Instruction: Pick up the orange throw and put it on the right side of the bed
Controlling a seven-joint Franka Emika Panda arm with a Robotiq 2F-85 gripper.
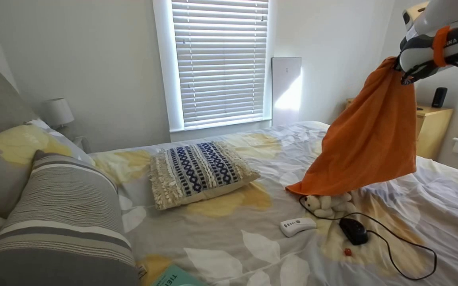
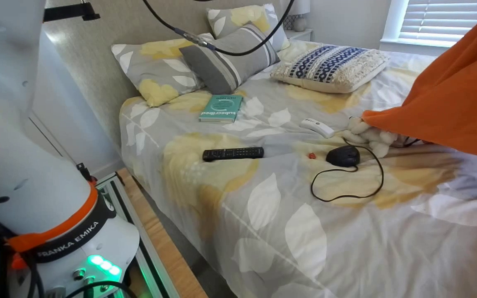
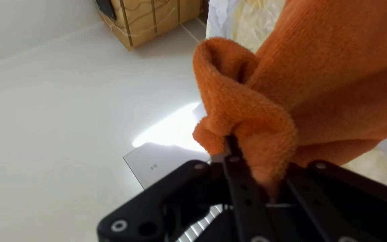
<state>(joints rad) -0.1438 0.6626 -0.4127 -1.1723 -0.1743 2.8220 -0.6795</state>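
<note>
Orange fleecy fabric throw (image 1: 370, 137), gripped by a gathered fold in the black two-fingered claw (image 3: 260, 164), hanging down to the cream plush bear (image 1: 327, 205) and partly hiding it. Near the bear: oblong white plastic remote (image 1: 297, 227), rounded black corded mouse (image 1: 353, 231).

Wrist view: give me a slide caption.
Gripper holding the bunched orange throw, with the bed partly visible behind.

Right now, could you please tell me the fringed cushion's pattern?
The fringed cushion has blue diamond bands on cream, clearest in an exterior view.
</note>
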